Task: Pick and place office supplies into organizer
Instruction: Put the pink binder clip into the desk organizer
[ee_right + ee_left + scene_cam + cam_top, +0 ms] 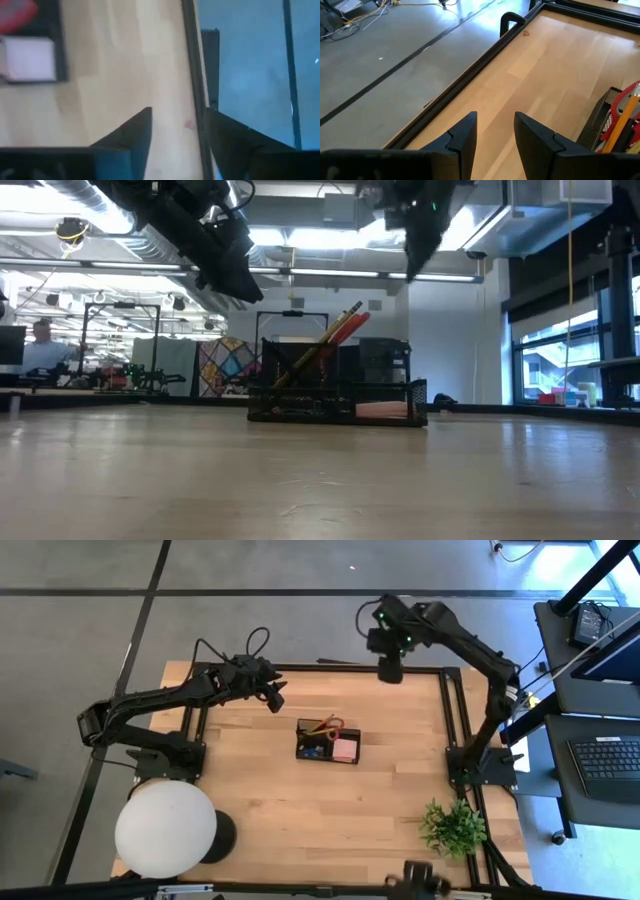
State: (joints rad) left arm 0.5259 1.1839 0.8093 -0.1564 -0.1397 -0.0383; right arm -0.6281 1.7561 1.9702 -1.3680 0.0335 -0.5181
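The black organizer (328,743) stands on the wooden table near its middle. In it are red-handled scissors (350,325) and a pencil (620,125) leaning upright, and a pink sticky-note block (345,749) lying flat in the right compartment. My left gripper (275,695) hovers above the table to the organizer's far left, open, with nothing between its fingers (465,137). My right gripper (389,670) hangs high over the table's far edge, to the organizer's far right, pointing down, open and holding nothing (177,130). The note block (30,60) also shows in the right wrist view.
A large white round lamp (165,828) stands at the near left corner and a green plant (452,828) at the near right. A black frame rail (330,668) runs along the table's far edge. A desk with a keyboard (605,760) stands beyond the right edge.
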